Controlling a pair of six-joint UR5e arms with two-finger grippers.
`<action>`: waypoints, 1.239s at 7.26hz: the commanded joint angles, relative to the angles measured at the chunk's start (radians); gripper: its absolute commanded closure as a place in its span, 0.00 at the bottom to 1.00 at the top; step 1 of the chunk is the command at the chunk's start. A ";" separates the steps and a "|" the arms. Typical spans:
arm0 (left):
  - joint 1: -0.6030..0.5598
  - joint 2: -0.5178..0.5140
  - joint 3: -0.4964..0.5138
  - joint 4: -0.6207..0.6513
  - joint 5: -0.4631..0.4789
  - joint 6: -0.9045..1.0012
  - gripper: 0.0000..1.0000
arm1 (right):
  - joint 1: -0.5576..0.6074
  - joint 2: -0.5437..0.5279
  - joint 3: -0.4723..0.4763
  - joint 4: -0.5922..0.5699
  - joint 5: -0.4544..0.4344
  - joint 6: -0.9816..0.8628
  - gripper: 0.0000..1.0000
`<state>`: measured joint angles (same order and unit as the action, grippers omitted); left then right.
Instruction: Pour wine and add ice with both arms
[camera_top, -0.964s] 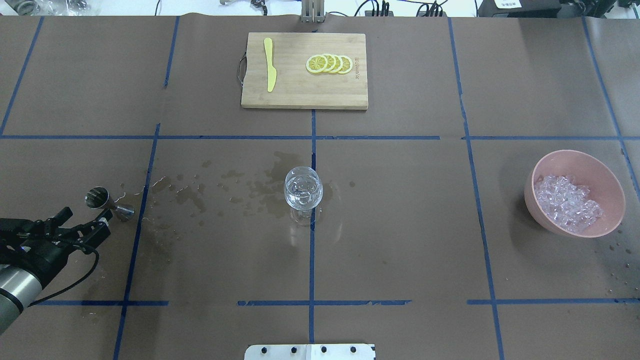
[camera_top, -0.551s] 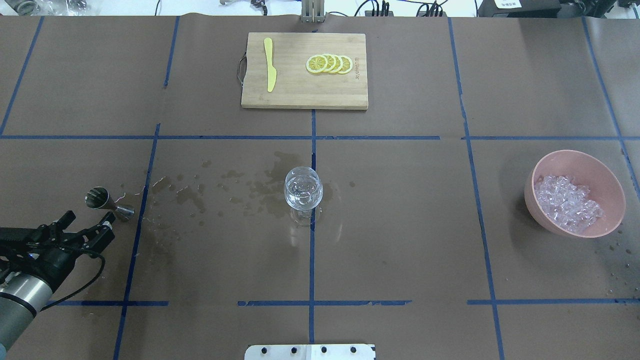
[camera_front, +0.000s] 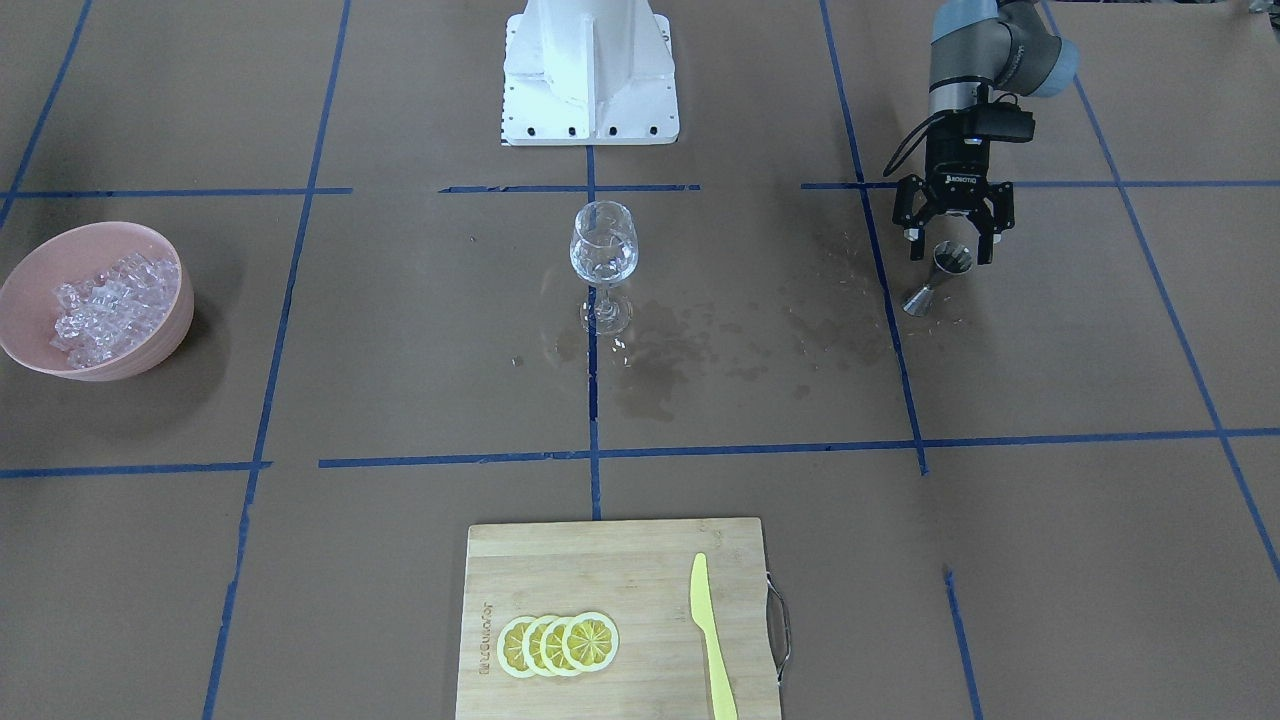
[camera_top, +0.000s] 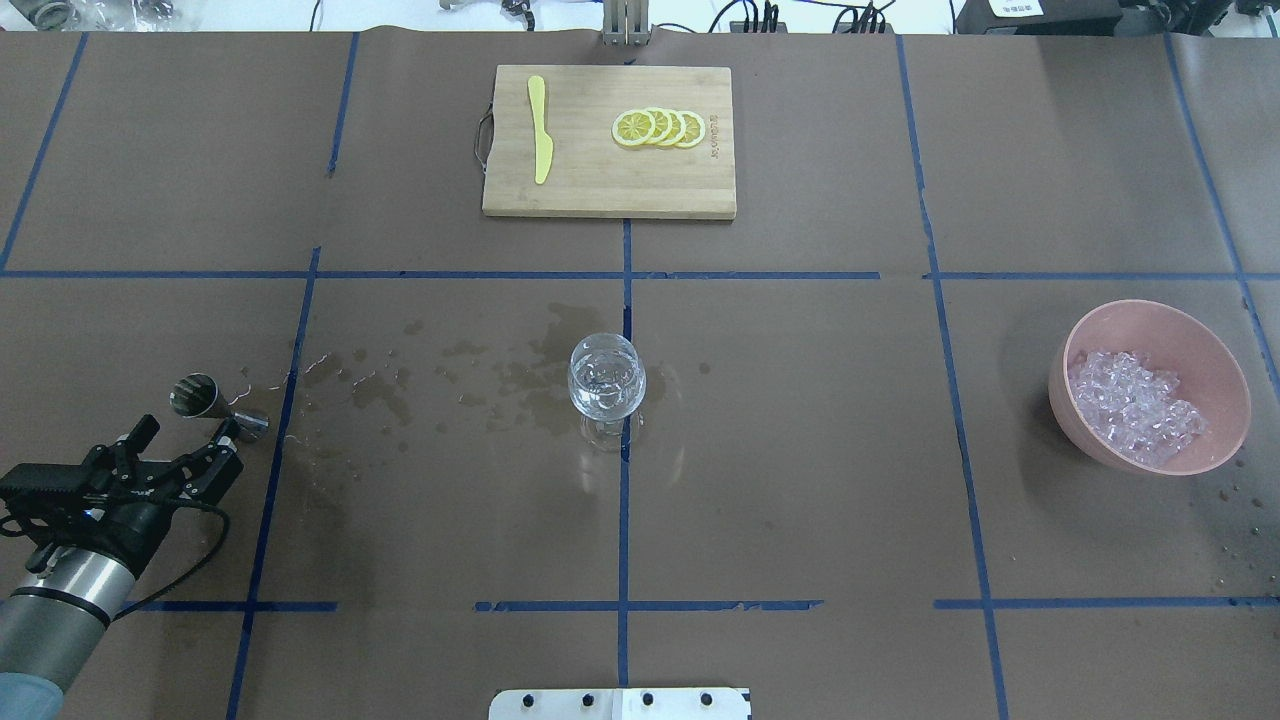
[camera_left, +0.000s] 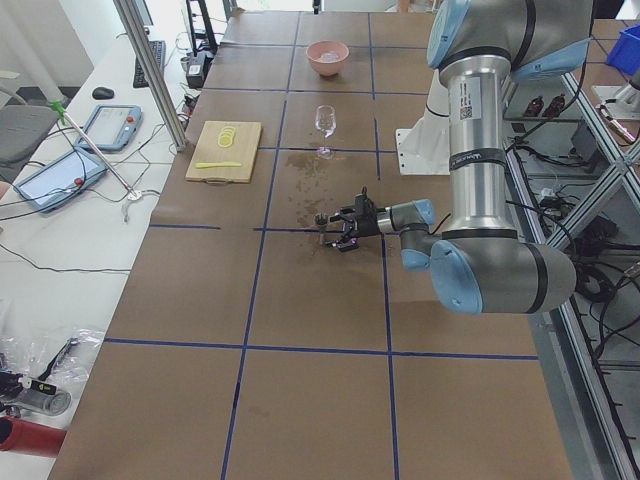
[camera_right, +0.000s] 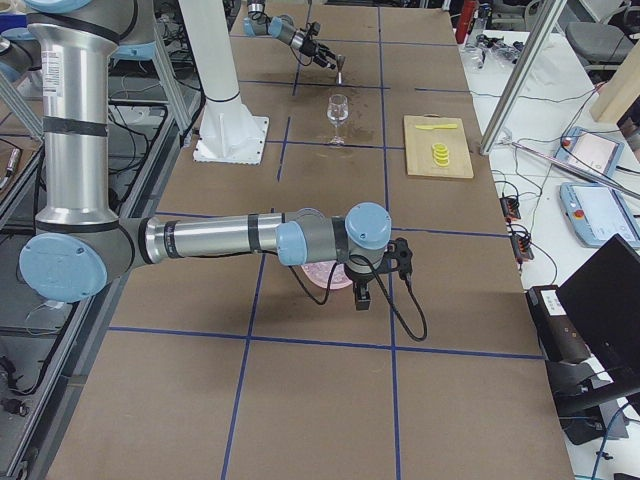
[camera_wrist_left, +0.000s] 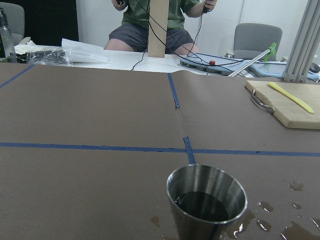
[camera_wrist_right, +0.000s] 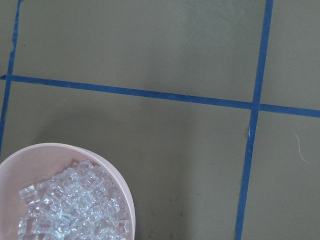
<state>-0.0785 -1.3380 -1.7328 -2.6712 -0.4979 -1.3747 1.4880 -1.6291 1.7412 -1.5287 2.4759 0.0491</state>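
Observation:
The wine glass (camera_top: 606, 385) stands upright at the table's middle (camera_front: 603, 250) with a small measure of clear wine (camera_top: 604, 402) in its bowl. A steel jigger (camera_top: 215, 405) stands at the left. My left gripper (camera_top: 188, 430) is open and empty just on the near side of the jigger (camera_front: 935, 275), its fingers either side without touching. The left wrist view shows the jigger (camera_wrist_left: 206, 205) close ahead. The ice (camera_top: 1135, 405) fills a pink bowl (camera_top: 1160, 310) at the right. My right gripper (camera_right: 362, 298) hovers over the bowl (camera_wrist_right: 115, 172), open.
A wooden cutting board (camera_top: 608, 195) with lemon slices (camera_top: 660, 128) and a yellow knife (camera_top: 540, 130) lies at the far middle. Wet spill marks (camera_top: 400, 385) spread between jigger and glass. The white pedestal base (camera_front: 590, 70) stands at the near edge.
My left arm has lowered the open gripper a little toward the jigger. The jigger, glass and bowl have not moved.

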 joint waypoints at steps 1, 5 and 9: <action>0.000 -0.047 0.047 0.001 0.024 0.002 0.01 | 0.000 0.000 0.003 -0.001 0.000 0.000 0.00; 0.000 -0.075 0.096 0.001 0.025 0.005 0.24 | 0.000 0.002 0.003 0.001 0.000 -0.001 0.00; -0.001 -0.095 0.122 0.001 0.025 0.009 0.42 | 0.000 0.002 0.004 0.001 -0.002 -0.002 0.00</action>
<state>-0.0784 -1.4314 -1.6197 -2.6706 -0.4725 -1.3666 1.4882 -1.6282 1.7451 -1.5279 2.4755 0.0476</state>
